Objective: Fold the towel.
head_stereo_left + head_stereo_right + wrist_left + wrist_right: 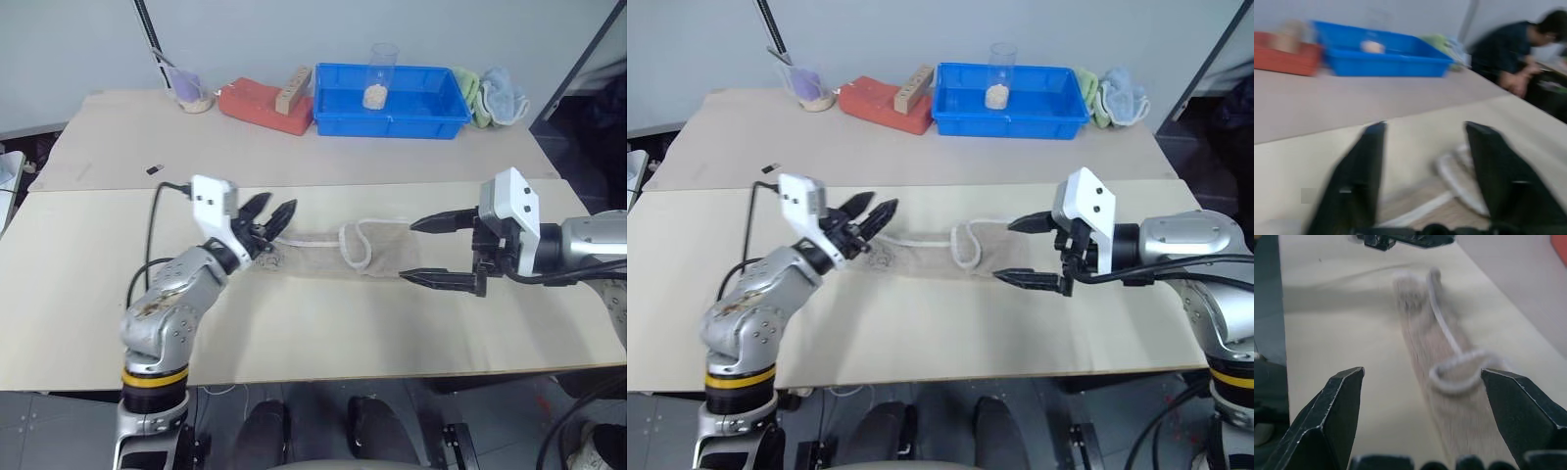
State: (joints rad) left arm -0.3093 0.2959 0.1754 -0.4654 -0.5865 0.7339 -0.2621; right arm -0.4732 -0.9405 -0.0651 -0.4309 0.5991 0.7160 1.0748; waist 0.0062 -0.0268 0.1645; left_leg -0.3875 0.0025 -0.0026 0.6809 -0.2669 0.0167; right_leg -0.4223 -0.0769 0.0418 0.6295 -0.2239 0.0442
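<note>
The towel (338,252), tan terry cloth with a white stitched edge curling into a loop, is lying as a long narrow strip on the pale wooden table (323,333), between the two grippers. The left gripper (271,217) is hovering at the strip's left end, its black fingers spread and grasping nothing. The right gripper (438,252) is hanging at the right end, fingers splayed wide, also empty. Farther back, a blue plastic tray (389,102) is holding a clear cup (380,75) with pale grains inside. Beside it are sitting an orange-red block (265,104) and bunched green and light-blue cloths (490,95).
</note>
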